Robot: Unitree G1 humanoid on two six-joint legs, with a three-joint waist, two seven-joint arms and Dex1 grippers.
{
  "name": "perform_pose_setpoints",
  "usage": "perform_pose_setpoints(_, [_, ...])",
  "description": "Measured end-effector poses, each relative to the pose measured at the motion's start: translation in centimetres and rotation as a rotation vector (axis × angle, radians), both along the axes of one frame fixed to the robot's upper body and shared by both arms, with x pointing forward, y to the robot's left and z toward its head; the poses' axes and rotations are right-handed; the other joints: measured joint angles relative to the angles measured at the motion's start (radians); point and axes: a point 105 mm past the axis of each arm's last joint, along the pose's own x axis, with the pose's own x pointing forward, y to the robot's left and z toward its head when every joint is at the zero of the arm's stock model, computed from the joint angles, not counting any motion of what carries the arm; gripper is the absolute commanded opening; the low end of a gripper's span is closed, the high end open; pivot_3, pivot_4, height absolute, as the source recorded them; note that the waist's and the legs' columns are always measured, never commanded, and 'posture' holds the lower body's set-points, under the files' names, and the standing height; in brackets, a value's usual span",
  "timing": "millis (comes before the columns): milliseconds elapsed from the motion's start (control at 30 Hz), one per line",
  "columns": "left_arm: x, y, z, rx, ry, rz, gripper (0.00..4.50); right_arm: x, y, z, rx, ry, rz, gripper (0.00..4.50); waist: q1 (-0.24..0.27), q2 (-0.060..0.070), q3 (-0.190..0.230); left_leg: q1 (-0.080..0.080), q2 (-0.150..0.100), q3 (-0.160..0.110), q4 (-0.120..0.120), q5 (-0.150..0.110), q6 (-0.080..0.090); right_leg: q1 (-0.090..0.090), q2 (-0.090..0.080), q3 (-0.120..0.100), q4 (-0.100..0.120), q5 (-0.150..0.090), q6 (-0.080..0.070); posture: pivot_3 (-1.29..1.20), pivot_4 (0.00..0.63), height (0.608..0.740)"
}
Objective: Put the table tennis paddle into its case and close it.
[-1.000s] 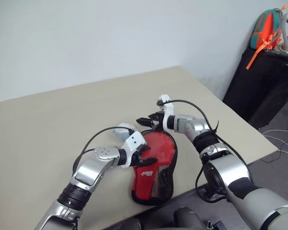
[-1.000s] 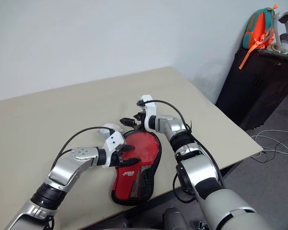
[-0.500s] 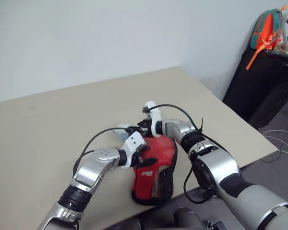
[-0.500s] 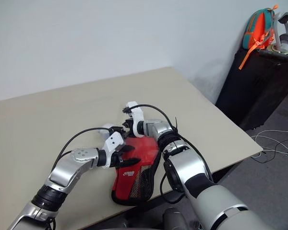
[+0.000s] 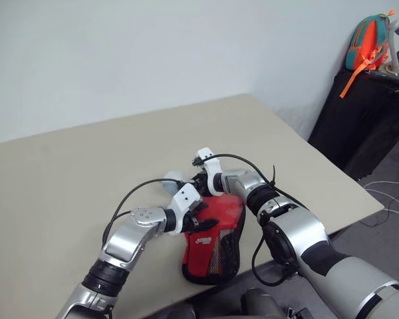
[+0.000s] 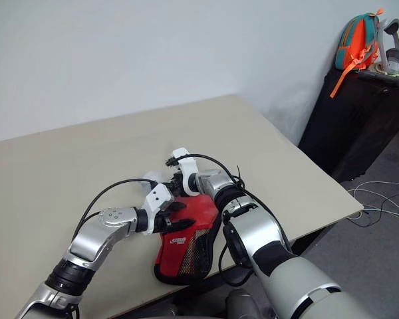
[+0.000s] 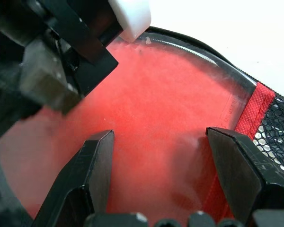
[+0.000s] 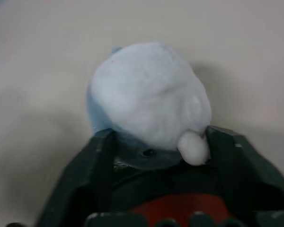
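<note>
The case (image 5: 221,214) lies flat on the table (image 5: 86,166) near its front edge, red panel up and mesh part toward me. My left gripper (image 5: 201,218) is open, its fingers (image 7: 92,165) spread just above the red panel (image 7: 156,109). At the case's far end is my right gripper (image 5: 201,185), open. Its fingers (image 8: 102,156) straddle the case's black rim and the lower part of a small white and light-blue plush toy on the table. The table tennis paddle is hidden.
The case lies close to the table's front edge, and the table's right edge is not far off. A black cabinet (image 5: 366,119) stands to the right, with an orange and teal backpack (image 5: 369,40) on top. Cables (image 5: 389,196) lie on the floor there.
My right gripper has swung left and down along the case's far end to the plush toy, and its fingers have narrowed. The left gripper has stayed over the red panel.
</note>
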Motion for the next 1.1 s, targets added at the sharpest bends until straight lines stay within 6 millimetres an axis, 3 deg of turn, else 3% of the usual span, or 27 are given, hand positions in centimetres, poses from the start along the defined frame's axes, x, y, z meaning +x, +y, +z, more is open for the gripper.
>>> perform_pose_setpoints(200, [0.0, 0.0, 0.0, 0.000, 0.000, 0.002, 3.31, 0.4, 0.0, 0.4, 0.003, -0.022, -0.025, 0.03, 0.000, 0.000, 0.000, 0.001, 0.000, 0.000, 0.000, 0.000, 0.000, 0.000, 0.000, 0.000, 0.000, 0.000, 0.000, 0.00, 0.000, 0.740])
perform_pose_setpoints(367, [0.1, -0.1, 0.0, -0.002, 0.002, 0.002, 3.31, 1.0, -0.2, 0.8, 0.035, -0.022, -0.072, 0.03, 0.001, 0.000, 0.000, 0.001, 0.000, 0.000, 0.000, 0.000, 0.000, 0.001, 0.000, 0.000, 0.000, 0.000, 0.000, 0.00, 0.000, 0.740])
perform_pose_setpoints(567, [0.3, -0.3, 0.1, -0.001, 0.018, -0.004, 3.31, 3.5, -2.6, 2.0, 0.122, -0.012, -0.310, 0.03, 0.004, 0.000, 0.000, 0.000, 0.000, -0.001, 0.001, 0.000, 0.000, 0.002, 0.000, 0.000, 0.000, 0.000, 0.000, 0.00, 0.000, 0.740])
perform_pose_setpoints(733, [0.5, -0.4, 0.1, -0.006, 0.030, -0.017, 3.31, 5.4, -6.6, 2.0, 0.077, -0.048, -0.446, 0.03, 0.006, 0.001, 0.000, 0.000, -0.001, -0.002, 0.001, 0.000, 0.000, 0.004, 0.000, 0.000, -0.001, 0.000, 0.000, 0.00, 0.000, 0.740])
perform_pose_setpoints(900, [0.6, -0.6, 0.0, -0.009, 0.037, -0.026, 3.31, 7.1, -13.6, 1.9, 0.013, -0.109, -0.608, 0.03, 0.009, 0.001, 0.000, 0.002, -0.003, -0.004, 0.002, 0.000, 0.000, 0.008, 0.000, 0.000, -0.003, -0.001, 0.001, 0.00, 0.000, 0.740])
perform_pose_setpoints(1100, [0.7, -1.1, -0.1, -0.012, 0.046, -0.033, 3.31, 5.6, -19.8, -0.8, -0.046, -0.064, -0.667, 0.03, 0.016, 0.002, 0.000, 0.009, -0.006, -0.004, 0.002, 0.000, 0.000, 0.016, -0.002, 0.003, -0.003, -0.004, 0.005, 0.00, 0.000, 0.740])
